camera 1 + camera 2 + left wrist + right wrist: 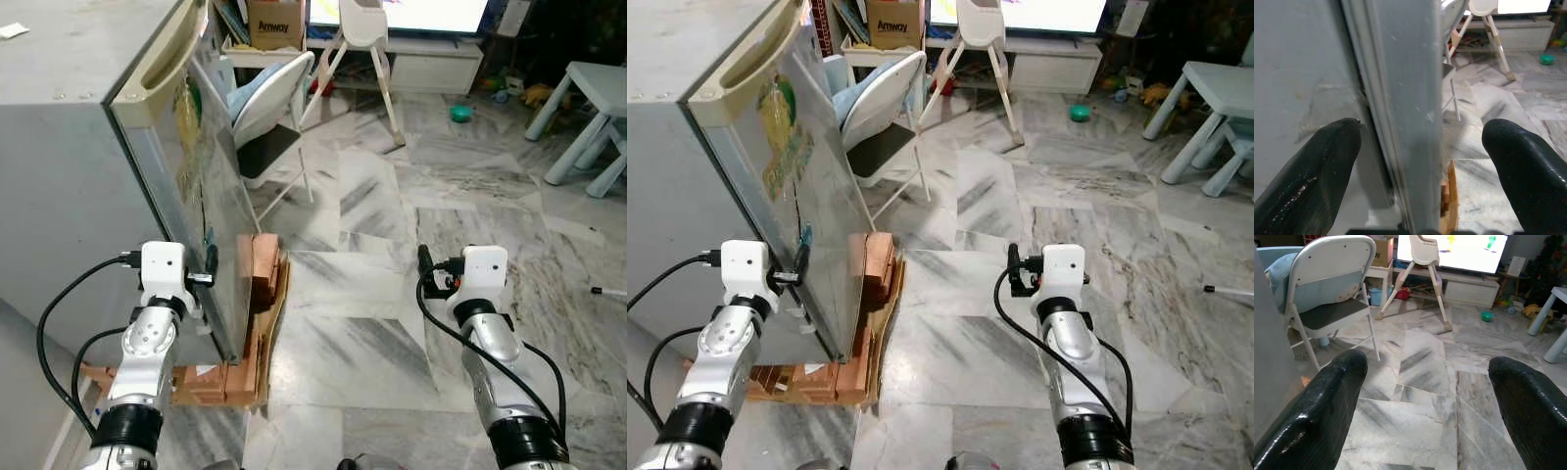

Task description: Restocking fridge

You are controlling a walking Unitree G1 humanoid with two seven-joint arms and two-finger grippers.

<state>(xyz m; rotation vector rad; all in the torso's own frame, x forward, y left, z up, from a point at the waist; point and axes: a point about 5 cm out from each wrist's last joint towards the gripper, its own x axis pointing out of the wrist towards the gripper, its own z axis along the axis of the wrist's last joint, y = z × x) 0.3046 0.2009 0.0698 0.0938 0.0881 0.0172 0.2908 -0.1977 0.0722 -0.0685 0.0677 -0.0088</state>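
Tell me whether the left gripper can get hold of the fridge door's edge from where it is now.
Probably yes. The left gripper is open, its fingers straddling the fridge door edge, one on each side, with nothing between them and the door. Whether they touch it yet is unclear.

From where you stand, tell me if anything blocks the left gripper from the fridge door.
Nothing visible does. The left gripper is already at the fridge door, open jaws straddling its edge. The right gripper hangs open over bare marble floor.
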